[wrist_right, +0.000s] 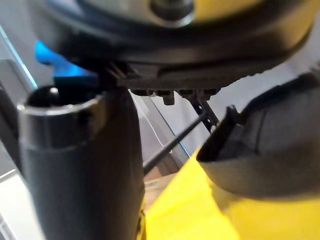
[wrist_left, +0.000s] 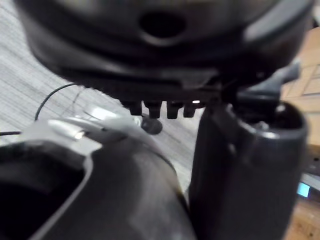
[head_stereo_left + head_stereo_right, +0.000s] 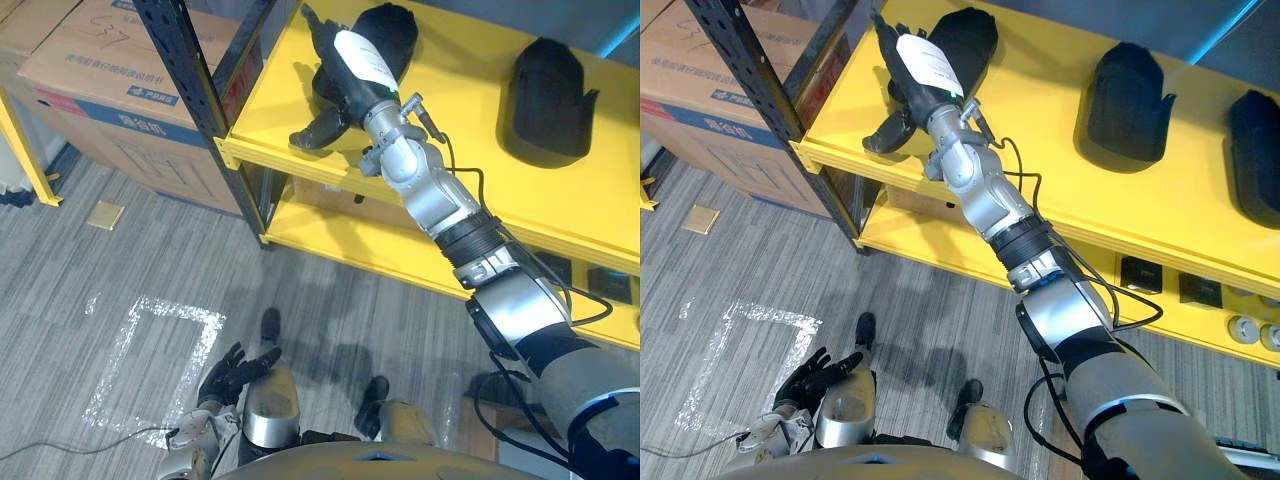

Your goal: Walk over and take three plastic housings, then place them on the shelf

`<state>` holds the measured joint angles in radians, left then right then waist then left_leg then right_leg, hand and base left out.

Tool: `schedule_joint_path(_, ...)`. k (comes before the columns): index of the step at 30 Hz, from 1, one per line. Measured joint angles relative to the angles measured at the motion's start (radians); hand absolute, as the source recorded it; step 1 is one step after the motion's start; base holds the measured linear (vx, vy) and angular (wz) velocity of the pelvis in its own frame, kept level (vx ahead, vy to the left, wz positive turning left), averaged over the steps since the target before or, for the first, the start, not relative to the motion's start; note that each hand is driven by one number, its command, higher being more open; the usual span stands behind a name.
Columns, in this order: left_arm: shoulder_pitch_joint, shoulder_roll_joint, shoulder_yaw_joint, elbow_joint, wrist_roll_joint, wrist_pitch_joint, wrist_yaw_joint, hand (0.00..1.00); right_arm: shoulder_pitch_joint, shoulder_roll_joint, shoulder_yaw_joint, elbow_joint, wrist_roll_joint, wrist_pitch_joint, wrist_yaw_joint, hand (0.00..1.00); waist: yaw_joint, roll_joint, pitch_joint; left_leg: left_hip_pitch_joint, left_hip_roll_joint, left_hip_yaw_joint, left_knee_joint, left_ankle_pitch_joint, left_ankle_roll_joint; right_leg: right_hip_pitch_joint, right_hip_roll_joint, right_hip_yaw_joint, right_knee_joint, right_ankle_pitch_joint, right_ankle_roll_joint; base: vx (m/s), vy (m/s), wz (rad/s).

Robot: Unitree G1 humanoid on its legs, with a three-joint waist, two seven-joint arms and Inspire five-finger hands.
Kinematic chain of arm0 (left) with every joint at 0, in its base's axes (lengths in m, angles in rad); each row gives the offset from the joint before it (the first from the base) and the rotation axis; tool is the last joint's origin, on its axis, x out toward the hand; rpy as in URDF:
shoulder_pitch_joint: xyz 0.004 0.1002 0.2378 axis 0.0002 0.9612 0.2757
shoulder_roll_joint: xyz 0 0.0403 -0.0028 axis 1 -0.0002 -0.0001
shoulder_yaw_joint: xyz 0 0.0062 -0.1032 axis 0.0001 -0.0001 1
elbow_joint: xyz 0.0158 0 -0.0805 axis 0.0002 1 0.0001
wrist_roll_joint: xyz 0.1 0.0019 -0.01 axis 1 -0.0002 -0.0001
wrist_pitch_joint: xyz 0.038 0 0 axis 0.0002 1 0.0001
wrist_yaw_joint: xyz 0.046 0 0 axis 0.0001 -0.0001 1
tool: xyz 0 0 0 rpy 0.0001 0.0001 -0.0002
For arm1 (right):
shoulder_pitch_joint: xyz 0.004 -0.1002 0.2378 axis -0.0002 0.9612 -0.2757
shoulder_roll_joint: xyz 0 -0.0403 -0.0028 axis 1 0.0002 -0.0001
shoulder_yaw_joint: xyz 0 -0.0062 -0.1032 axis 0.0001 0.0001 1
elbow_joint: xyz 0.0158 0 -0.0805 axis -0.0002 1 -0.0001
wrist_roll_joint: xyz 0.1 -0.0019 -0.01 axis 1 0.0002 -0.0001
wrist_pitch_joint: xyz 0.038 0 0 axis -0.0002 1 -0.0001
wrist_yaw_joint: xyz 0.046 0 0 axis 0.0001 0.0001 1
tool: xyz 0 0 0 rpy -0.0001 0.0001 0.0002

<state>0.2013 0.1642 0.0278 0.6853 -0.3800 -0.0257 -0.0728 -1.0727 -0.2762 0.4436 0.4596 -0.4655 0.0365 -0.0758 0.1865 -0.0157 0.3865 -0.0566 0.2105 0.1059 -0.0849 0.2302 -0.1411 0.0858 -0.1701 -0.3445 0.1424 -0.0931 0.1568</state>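
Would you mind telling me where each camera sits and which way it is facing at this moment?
Left eye view: on the head, looking down at the shelf and floor; right robot hand by a housing, left robot hand low.
Right eye view: beside it, same scene, with a third housing at the right.
Left wrist view: on the left wrist, facing the floor past the left robot hand.
Right wrist view: on the right wrist, facing the same housing the eye views show.
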Motion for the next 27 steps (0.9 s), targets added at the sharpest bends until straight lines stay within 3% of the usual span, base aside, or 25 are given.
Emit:
schedule_joint_path(7, 0.010, 0.000, 0.026, 0.070, 0.068, -0.014, 0.011, 1.00, 0.062, -0.053, -0.004, -0.051, -0.001, -0.001, 0.065, 1.00, -0.027, -0.024, -0.085, 0.034, 0.010, 0.038, -0.001, -0.019, -0.004, 0.042, 0.015, 0.026, -0.070, 0.031, 0.001, 0.04, -0.025, -0.15)
schedule_joint_path(16, 0.008, -0.012, 0.057, 0.125, 0.077, -0.020, 0.020, 1.00, 0.115, -0.073, -0.003, -0.050, 0.065, -0.009, 0.082, 1.00, -0.037, -0.024, -0.116, 0.066, 0.014, 0.058, -0.004, -0.027, -0.008, 0.075, 0.022, 0.044, -0.112, 0.053, -0.001, 0.00, -0.017, -0.08)
schedule_joint_path(18, 0.007, -0.013, 0.060, 0.139, 0.077, -0.024, 0.021, 1.00, 0.123, -0.046, -0.003, -0.045, 0.145, -0.003, 0.079, 1.00, -0.038, -0.025, -0.125, 0.067, 0.014, 0.057, -0.003, -0.027, -0.008, 0.078, 0.023, 0.044, -0.113, 0.053, -0.001, 0.00, -0.011, 0.02)
schedule_joint_path(22, 0.007, -0.019, 0.067, 0.161, 0.077, -0.045, 0.025, 1.00, 0.185, 0.064, -0.004, -0.044, 0.318, -0.011, -0.018, 1.00, -0.035, -0.025, -0.135, 0.070, 0.014, 0.046, -0.001, -0.027, -0.008, 0.098, 0.026, 0.031, -0.124, 0.054, -0.001, 0.00, -0.021, 0.10)
schedule_joint_path(27, 0.008, -0.026, 0.071, 0.170, 0.076, -0.063, 0.039, 1.00, 0.262, 0.196, -0.019, -0.096, 0.405, -0.107, -0.072, 1.00, -0.026, -0.020, -0.140, 0.065, 0.014, 0.030, -0.001, -0.035, -0.018, 0.103, 0.030, 0.020, -0.125, 0.054, -0.002, -0.02, -0.020, 0.09)
